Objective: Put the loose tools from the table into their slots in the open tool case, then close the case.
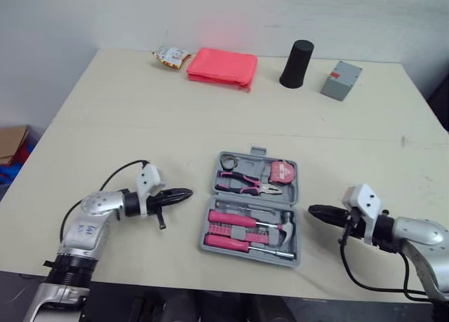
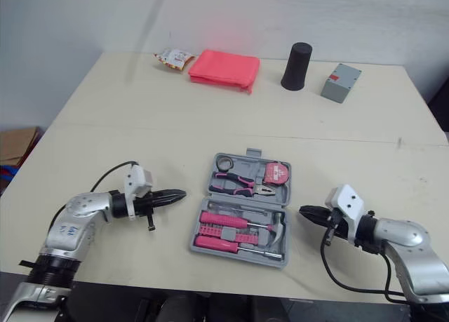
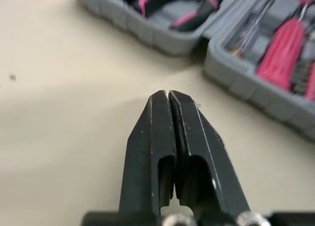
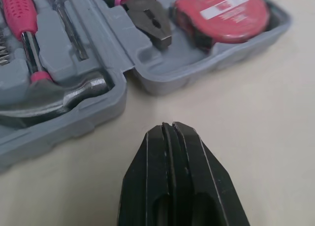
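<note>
The grey tool case lies open near the table's front edge. Its slots hold pink-handled pliers, a red tape measure, a hammer and pink screwdrivers. My left gripper is shut and empty, just left of the case, pointing at it. My right gripper is shut and empty, just right of the case. In the right wrist view the hammer head and the plier tips lie in their slots ahead of the fingers.
A folded pink cloth, a snack packet, a black cylinder and a small grey box stand along the table's far edge. Open tabletop lies between them and the case.
</note>
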Robot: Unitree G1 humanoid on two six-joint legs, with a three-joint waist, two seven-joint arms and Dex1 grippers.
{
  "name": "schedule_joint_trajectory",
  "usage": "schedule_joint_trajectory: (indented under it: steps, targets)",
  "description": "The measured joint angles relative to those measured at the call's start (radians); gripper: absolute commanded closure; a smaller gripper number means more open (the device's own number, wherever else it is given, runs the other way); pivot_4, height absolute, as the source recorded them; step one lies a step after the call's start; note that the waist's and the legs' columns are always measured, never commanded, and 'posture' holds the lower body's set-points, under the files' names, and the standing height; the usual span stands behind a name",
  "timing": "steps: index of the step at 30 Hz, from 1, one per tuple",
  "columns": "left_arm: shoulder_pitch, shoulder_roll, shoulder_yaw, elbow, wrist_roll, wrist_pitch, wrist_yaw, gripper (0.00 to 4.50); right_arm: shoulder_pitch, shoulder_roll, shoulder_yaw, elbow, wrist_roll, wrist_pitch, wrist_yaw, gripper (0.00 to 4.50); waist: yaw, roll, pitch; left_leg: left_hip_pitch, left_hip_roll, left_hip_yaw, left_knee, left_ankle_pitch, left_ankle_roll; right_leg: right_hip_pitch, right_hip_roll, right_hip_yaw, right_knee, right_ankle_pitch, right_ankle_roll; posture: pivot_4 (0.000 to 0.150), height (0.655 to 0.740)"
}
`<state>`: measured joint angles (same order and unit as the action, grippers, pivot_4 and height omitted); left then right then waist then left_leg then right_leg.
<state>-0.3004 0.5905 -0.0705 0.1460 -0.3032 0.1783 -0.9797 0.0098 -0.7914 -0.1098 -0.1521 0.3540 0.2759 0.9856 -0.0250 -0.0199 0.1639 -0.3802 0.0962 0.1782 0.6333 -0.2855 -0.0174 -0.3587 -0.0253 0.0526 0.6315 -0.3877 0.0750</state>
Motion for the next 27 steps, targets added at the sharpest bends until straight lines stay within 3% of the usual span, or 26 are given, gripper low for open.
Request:
schedule_joint_trajectory:
  steps: [4, 10, 27]
  targets:
    - [-0.045, -0.055, -0.019, 0.029, 0.043, -0.027, 0.034, 4.50, -0.060, 0.005, 0.055, 0.024, -0.020, 0.010, 0.012, 4.45, -0.003, 0.000, 0.000, -0.007, 0.001, 0.000, 0.009, 0.000, 0.000, -0.007, 0.000, 0.001, 0.009, -0.002, 0.003, 0.150, 0.7400]
    - [-0.049, -0.106, -0.047, 0.020, 0.064, -0.013, 0.050, 4.50, -0.139, 0.055, 0.130, 0.072, -0.049, 0.009, 0.007, 4.45, -0.013, -0.001, 0.001, -0.005, 0.001, 0.001, 0.016, 0.004, 0.000, -0.009, 0.001, 0.003, 0.023, -0.001, 0.004, 0.150, 0.7400]
    - [-0.003, -0.091, 0.032, -0.020, 0.076, 0.051, 0.156, 4.50, -0.394, 0.206, 0.219, 0.345, -0.166, -0.132, 0.024, 4.45, -0.061, -0.002, 0.002, -0.004, 0.001, 0.000, 0.015, 0.009, -0.001, -0.010, 0.001, 0.003, 0.028, 0.003, 0.003, 0.150, 0.7400]
